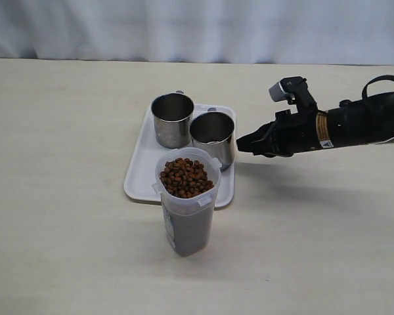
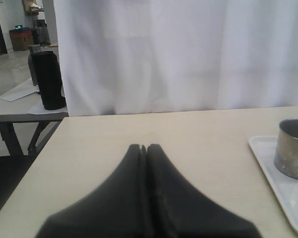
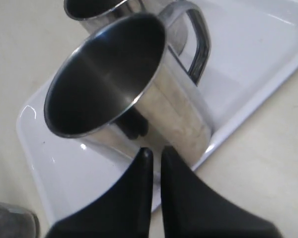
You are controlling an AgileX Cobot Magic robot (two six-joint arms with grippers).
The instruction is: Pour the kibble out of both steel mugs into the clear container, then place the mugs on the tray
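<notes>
Both steel mugs stand empty and upright on the white tray: one mug at the back, the other mug to its right. In front of the tray stands the clear container, filled to the rim with kibble. My right gripper hovers just right of the nearer mug, apart from it, its jaws shut on nothing. The tray and the second mug show behind. My left gripper is shut and empty, far from the mug and tray.
A white curtain hangs behind the beige table. The left arm is outside the exterior view. Past the table's edge, another table carries a black object.
</notes>
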